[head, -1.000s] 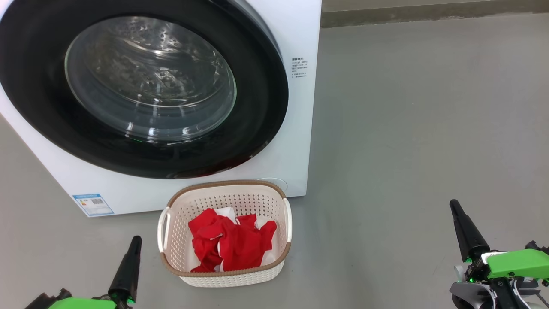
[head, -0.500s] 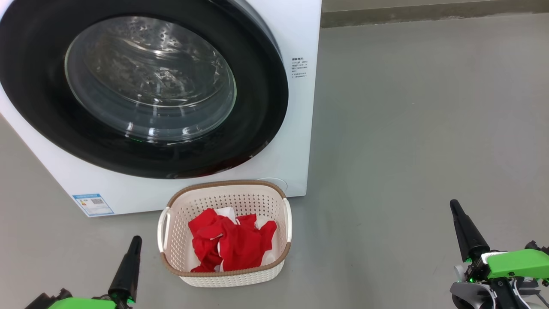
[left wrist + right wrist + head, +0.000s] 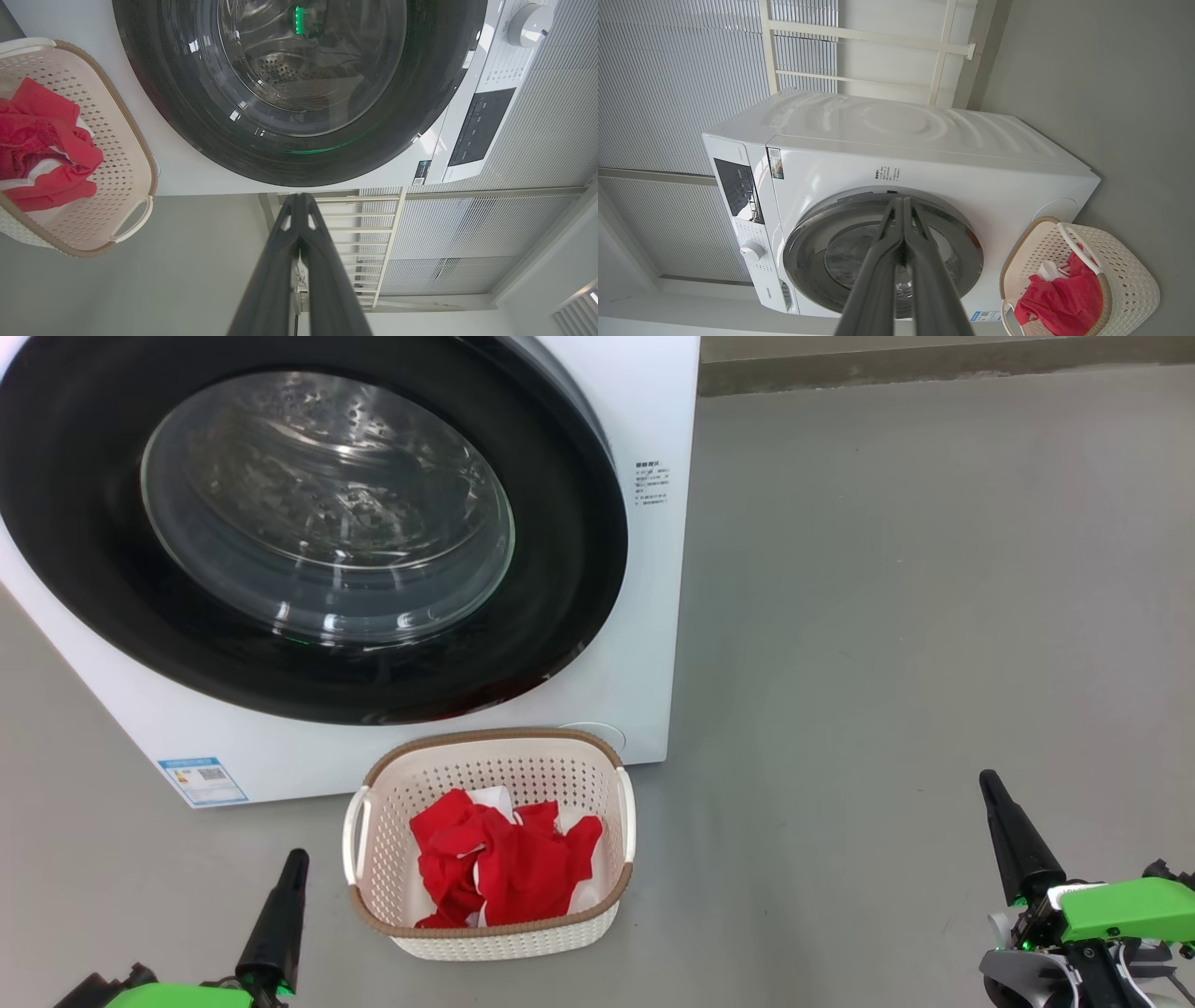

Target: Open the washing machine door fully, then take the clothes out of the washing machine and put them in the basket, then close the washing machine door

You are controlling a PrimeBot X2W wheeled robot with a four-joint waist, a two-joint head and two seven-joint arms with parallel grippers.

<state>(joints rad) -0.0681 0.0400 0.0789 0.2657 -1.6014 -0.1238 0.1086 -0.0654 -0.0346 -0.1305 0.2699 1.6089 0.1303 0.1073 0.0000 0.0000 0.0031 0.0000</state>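
The washing machine [image 3: 644, 411] [image 3: 924, 140] stands white at the upper left, its door [image 3: 560, 569] [image 3: 177, 102] [image 3: 803, 247] lying flush against the front, black rim around clear glass. On the floor before it sits the basket [image 3: 495, 743] [image 3: 126, 154] [image 3: 1125, 266] with the red and white clothes [image 3: 499, 868] [image 3: 42, 140] [image 3: 1057, 301] piled inside. My left gripper [image 3: 297, 859] [image 3: 298, 198] is shut and empty, low to the left of the basket. My right gripper [image 3: 988, 782] [image 3: 902, 201] is shut and empty, far to the basket's right.
Grey floor [image 3: 887, 616] spreads to the right of the machine up to a wall base [image 3: 934, 364]. A blue label [image 3: 203, 781] marks the machine's lower left corner. Slatted blinds [image 3: 467, 233] and a white frame [image 3: 943, 46] stand behind the machine.
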